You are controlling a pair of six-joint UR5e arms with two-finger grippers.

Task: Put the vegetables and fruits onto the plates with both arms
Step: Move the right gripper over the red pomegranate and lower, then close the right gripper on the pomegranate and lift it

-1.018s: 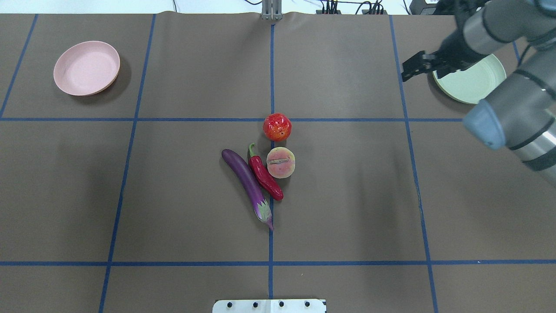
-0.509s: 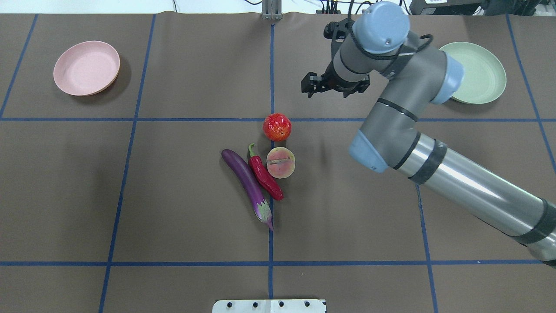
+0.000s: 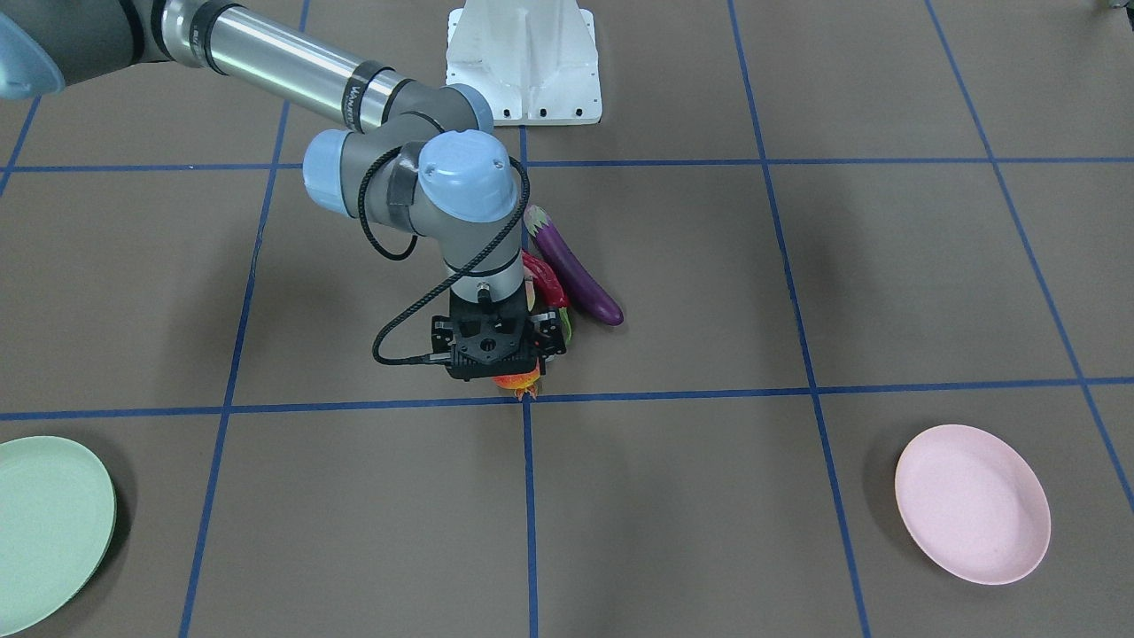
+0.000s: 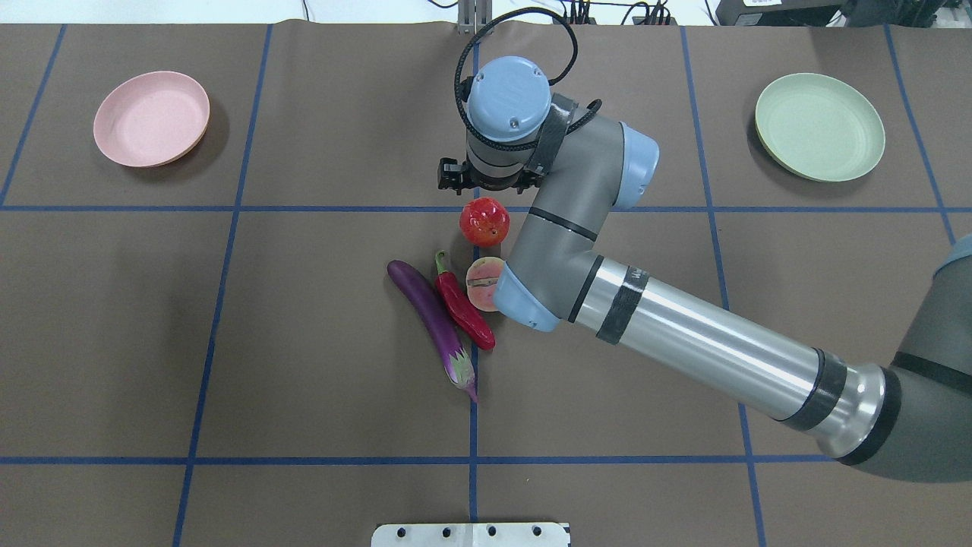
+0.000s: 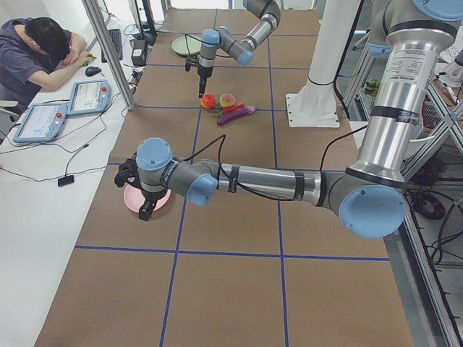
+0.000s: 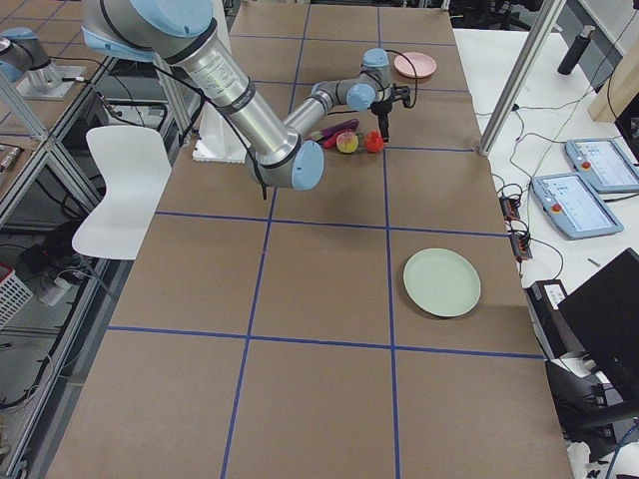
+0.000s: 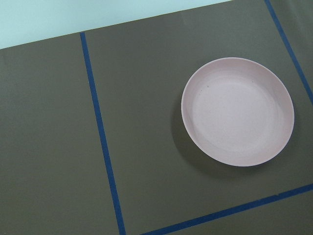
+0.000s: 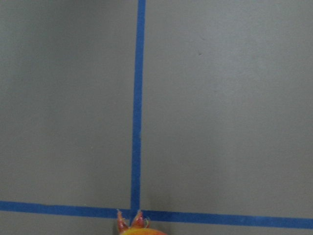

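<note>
The right end effector (image 3: pixel 496 354) hangs over the pomegranate (image 3: pixel 516 383), near the eggplant (image 3: pixel 576 266).

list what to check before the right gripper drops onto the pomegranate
1. ok: right gripper is above the pomegranate; its crown shows at the bottom edge of the right wrist view.
2. ok: right jaws are open.
3. ok: pomegranate and peach lie apart.
4. ok: green plate is empty.
5. ok: pink plate is empty.
6. ok: left gripper is out of the way, to the side of the pink plate.
</note>
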